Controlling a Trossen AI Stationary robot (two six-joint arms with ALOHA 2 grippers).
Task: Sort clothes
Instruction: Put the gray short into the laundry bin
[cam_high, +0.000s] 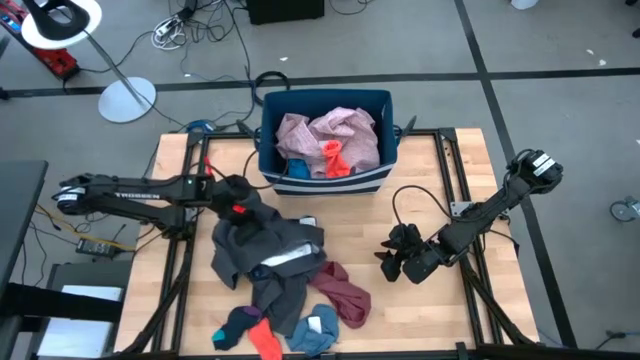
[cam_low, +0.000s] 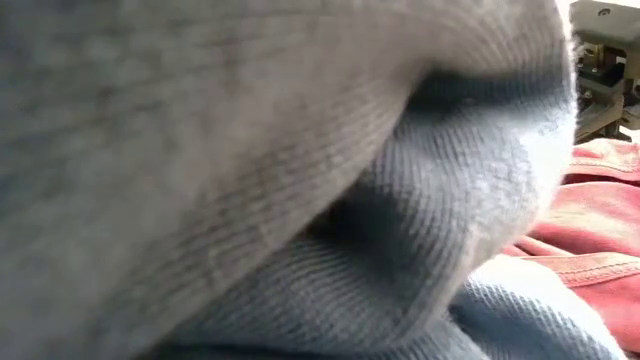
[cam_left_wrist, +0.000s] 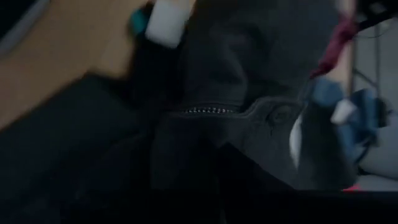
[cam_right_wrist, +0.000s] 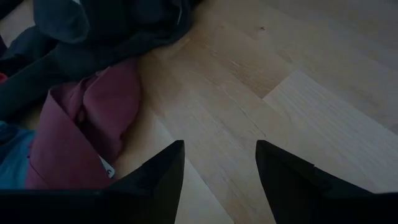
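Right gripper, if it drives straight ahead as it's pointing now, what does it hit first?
Probably the maroon garment. The open right gripper faces bare table first, with the dark clothes pile further on; depth is unclear.

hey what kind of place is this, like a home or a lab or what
Most likely a robotics lab or workshop, not a home. Two arms are mounted at a wooden table with a metal frame, loose cables trail across the grey floor, and a ring light on a stand stands beside the rig.

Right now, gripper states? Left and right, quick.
Left gripper: jaws shut on the dark grey garment at the top of the pile.
Right gripper: jaws open, empty, above bare table beside the maroon garment.
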